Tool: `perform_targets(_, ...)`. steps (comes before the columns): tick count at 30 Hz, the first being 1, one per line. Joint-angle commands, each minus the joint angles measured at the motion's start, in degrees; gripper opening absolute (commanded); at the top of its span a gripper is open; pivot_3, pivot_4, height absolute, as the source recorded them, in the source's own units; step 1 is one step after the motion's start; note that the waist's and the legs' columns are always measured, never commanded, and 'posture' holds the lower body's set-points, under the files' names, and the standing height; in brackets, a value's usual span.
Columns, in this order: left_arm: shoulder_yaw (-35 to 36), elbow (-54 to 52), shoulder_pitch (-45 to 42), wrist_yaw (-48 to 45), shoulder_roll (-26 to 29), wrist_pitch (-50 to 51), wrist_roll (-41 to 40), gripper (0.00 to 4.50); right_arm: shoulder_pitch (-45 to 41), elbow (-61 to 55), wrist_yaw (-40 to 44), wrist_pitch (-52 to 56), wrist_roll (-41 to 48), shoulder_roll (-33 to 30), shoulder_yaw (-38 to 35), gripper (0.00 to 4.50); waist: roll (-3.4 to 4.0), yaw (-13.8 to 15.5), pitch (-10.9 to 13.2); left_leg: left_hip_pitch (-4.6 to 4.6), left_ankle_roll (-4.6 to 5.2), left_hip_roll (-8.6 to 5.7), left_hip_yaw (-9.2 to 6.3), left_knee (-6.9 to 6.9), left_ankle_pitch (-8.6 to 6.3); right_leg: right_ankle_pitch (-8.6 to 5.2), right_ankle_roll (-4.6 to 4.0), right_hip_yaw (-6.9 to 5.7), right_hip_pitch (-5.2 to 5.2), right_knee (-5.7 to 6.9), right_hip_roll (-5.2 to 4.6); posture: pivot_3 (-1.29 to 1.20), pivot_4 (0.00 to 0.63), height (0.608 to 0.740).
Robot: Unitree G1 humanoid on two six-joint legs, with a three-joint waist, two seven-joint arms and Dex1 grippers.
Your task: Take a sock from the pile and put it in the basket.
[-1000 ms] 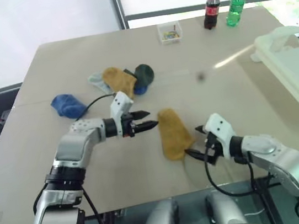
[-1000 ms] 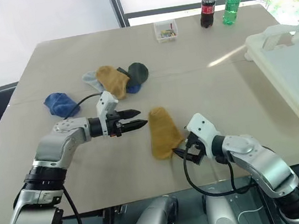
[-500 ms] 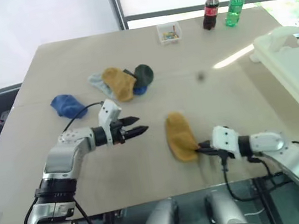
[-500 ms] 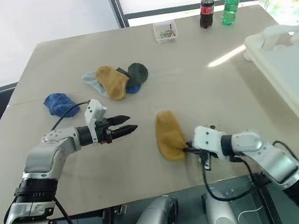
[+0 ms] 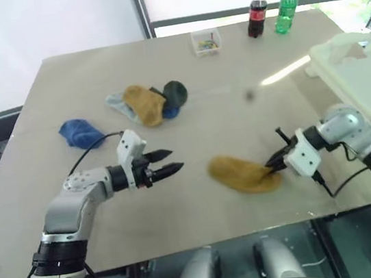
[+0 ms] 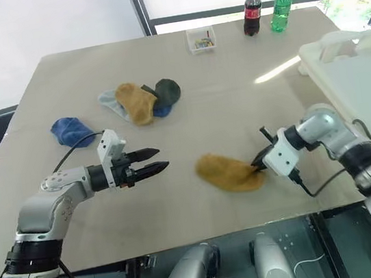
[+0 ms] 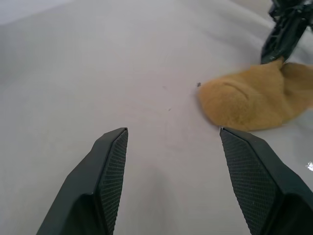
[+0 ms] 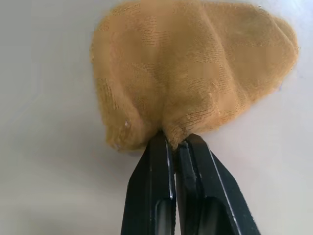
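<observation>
- The right gripper (image 5: 276,162) has its two black fingers pinched together on one edge of a mustard yellow sock (image 5: 242,172), and the right wrist view shows a fold of the knit nipped between the tips (image 8: 168,139)
- The rest of that sock lies flat on the table (image 5: 236,104), spreading away from the right gripper toward the left gripper
- The left gripper (image 5: 168,162) is parted and holds nothing; it hovers just above the bare tabletop, pointing toward the sock, with a clear gap of table between its tips and the sock's near end
- In the left wrist view its fingers (image 7: 112,161) stand wide apart, with the sock ahead of them and off to one side, and the right gripper's black tips at the sock's far edge
- The pile (image 5: 149,102) lies on the table beyond the left gripper, well apart from both grippers: a yellow sock on top, with light grey, blue and dark green ones around it
- A single blue sock (image 5: 82,133) lies apart from the pile, beyond the left arm and to its outer side
- The basket (image 5: 364,79) stands at the table's edge on the outer side of the right gripper, near the right arm, well apart from the held sock
- A small clear box (image 5: 205,42) and two bottles (image 5: 271,11) stand at the far edge of the table
</observation>
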Motion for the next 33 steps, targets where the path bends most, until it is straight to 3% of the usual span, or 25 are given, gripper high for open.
perform_targets(1, -1.11, -3.85, -0.23, 3.84, -1.8, 3.1, -0.5, 3.18, -0.28, 3.85, 2.82, 6.2, -0.49, 1.32, 0.0, 0.71, -0.04, 0.24, -0.02, 0.0, 0.0, 0.02, -0.01, 0.0, 0.0, 0.01, -0.01, -0.01, 0.0, 0.0, 0.02, 0.0, 0.15, 0.74)
perform_targets(5, -2.53, -5.09, -0.06, 5.47, -4.2, 5.62, -1.8, 3.18, 2.81, 0.43, -1.11, 4.34, 0.61, 0.72, -3.25, 2.38, -0.03, 0.76, -0.02, 0.02, -0.01, 0.04, -0.02, 0.0, 0.0, 0.02, -0.04, 0.0, 0.0, 0.0, 0.15, 0.0, 0.15, 0.74)
perform_targets(6, -3.14, -4.73, -0.34, 5.9, -4.58, 5.5, -1.23, 3.18, 3.95, -1.61, -1.54, 5.24, 1.08, -0.14, -4.24, 2.97, -0.03, 0.79, -0.02, 0.01, -0.02, 0.04, -0.02, 0.0, -0.01, 0.02, -0.04, 0.0, 0.0, -0.01, 0.19, 0.0, 0.15, 0.74)
perform_targets(9, -4.21, -3.07, -1.88, 6.73, -6.04, 5.55, -0.77, 3.18, 7.96, -10.77, -1.8, 13.4, 4.8, -3.23, -7.74, 3.99, -0.01, 0.99, -0.01, -0.02, -0.02, 0.04, -0.02, -0.01, -0.01, 0.02, -0.04, 0.01, -0.02, -0.03, 0.2, 0.0, 0.15, 0.74)
perform_targets(13, -6.15, 1.55, -5.8, 7.4, -8.44, 5.06, 0.41, 3.18, 17.32, -31.79, -5.88, 35.54, 14.41, -9.65, -15.62, 3.99, 0.05, 2.0, 0.03, -0.28, -0.02, 0.03, -0.08, 0.08, -0.01, 0.02, -0.04, -0.03, -0.15, -0.06, 0.14, 0.0, 0.15, 0.74)
perform_targets(16, -7.16, 4.87, -8.32, 6.98, -9.69, 3.51, 1.43, 3.18, 25.48, -47.09, -16.05, 55.78, 19.45, -12.32, -23.0, 3.99, 0.12, 2.14, 0.05, -0.41, -0.02, 0.03, -0.06, 0.08, -0.01, 0.02, -0.04, -0.01, -0.29, -0.02, 0.03, 0.0, 0.15, 0.74)
perform_targets(21, -8.37, 9.32, -11.26, 5.58, -11.09, 1.16, 2.75, 3.18, 36.0, -64.34, -32.5, 74.88, 19.9, -8.14, -28.47, 3.99, 0.11, 2.04, 0.04, -0.44, -0.03, 0.06, -0.05, 0.06, -0.02, 0.02, -0.04, 0.02, -0.33, -0.02, 0.05, 0.0, 0.15, 0.74)
perform_targets(24, -9.1, 11.34, -12.91, 4.55, -11.65, 0.08, 3.44, 3.18, 41.2, -73.94, -42.33, 88.89, 23.98, -1.91, -29.63, 3.99, 0.11, 2.21, 0.04, -0.46, -0.03, 0.05, -0.07, 0.07, -0.02, 0.02, -0.04, -0.02, -0.3, -0.02, 0.0, 0.0, 0.15, 0.74)
perform_targets(27, -9.65, 12.95, -13.9, 2.87, -11.59, -1.13, 4.25, 3.18, 44.8, -80.15, -49.89, 94.98, 24.37, 4.18, -28.69, 3.99, 0.11, 2.14, 0.04, -0.5, -0.03, 0.01, -0.05, 0.08, -0.02, 0.02, -0.04, -0.01, -0.33, -0.02, -0.04, 0.0, 0.15, 0.74)
perform_targets(30, -11.44, 14.51, -14.53, 1.38, -11.83, -2.55, 5.73, 3.18, 47.34, -79.62, -54.25, 96.08, 20.96, 6.22, -25.96, 3.99, 0.08, 2.13, 0.03, -0.46, -0.02, -0.03, -0.01, 0.09, -0.02, 0.03, -0.02, 0.0, -0.3, -0.02, -0.07, 0.0, 0.15, 0.74)
perform_targets(33, -14.33, 16.48, -15.45, 1.09, -12.99, -2.89, 8.02, 3.18, 48.03, -77.12, -56.46, 95.39, 18.87, 7.46, -24.03, 3.42, 0.09, 2.16, 0.03, -0.46, -0.03, -0.03, -0.09, 0.06, -0.01, 0.02, -0.02, -0.08, -0.3, -0.02, -0.06, 0.0, 0.15, 0.74)
